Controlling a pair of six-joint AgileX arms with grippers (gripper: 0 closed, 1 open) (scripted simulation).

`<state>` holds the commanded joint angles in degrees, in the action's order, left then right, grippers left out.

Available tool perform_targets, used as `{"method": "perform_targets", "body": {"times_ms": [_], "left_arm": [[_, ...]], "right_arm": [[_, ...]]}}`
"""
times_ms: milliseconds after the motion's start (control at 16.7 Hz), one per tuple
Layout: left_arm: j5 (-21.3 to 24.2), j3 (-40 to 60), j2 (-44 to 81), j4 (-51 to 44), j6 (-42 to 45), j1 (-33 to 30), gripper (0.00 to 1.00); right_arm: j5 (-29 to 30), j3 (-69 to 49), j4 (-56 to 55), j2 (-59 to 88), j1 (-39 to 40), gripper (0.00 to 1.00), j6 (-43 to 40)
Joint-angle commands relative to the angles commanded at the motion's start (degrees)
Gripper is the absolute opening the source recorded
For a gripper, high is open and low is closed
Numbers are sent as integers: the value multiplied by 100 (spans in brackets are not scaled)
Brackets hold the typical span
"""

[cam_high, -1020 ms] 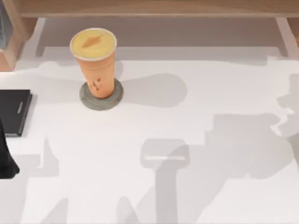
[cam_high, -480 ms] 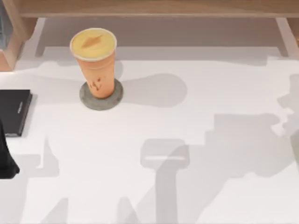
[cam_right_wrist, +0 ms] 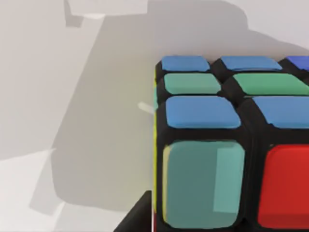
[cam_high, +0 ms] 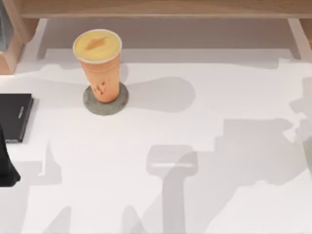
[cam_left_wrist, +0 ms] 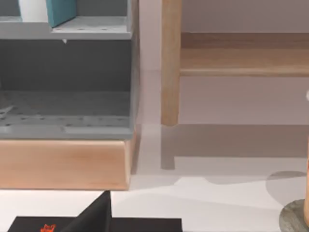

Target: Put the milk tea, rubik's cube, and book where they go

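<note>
- Up close in the right wrist view, the cube (cam_right_wrist: 227,145) sits hard against the camera, with blue, green, teal and red tiles in a black frame and a yellow edge on one side.
- A dark sliver (cam_right_wrist: 137,220) touches the cube's lower corner; whether the right gripper is spread or pinching the cube cannot be told.
- White table (cam_right_wrist: 72,96) lies beyond the cube, crossed by grey shadows.
- Left arm (cam_high: 6,163) is at the table's left edge, beside a flat black book (cam_high: 13,116); its gripper's state cannot be told either.
- Grey rack (cam_left_wrist: 67,87) on a wooden base: the teal book (cam_left_wrist: 60,10) stands in its upper compartment, white pages beside the cover.
- Milk tea (cam_high: 100,63) stands upright on a grey coaster (cam_high: 87,105) at the table's far left, before a wooden shelf (cam_high: 161,7), well apart from the left arm.
</note>
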<state>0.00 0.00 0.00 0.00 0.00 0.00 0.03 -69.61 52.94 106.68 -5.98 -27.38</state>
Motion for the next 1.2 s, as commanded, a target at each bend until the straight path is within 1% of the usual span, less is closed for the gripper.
{"method": "perform_targets", "body": {"times_ms": [240,600,900,1020,1200], "left_arm": [[0,0,0,0,0,0,100],[0,0,0,0,0,0,100],[0,0,0,0,0,0,100],[0,0,0,0,0,0,100],[0,0,0,0,0,0,100]], "right_arm": [[1,-27,23,-22,1,0,5],[1,-418,636,-220,-2,0,-4],[5,-431,636,-210,10,0,8],[97,-575,446,-216,199,0,30],[400,-1029,-276,-162,907,0,130]]}}
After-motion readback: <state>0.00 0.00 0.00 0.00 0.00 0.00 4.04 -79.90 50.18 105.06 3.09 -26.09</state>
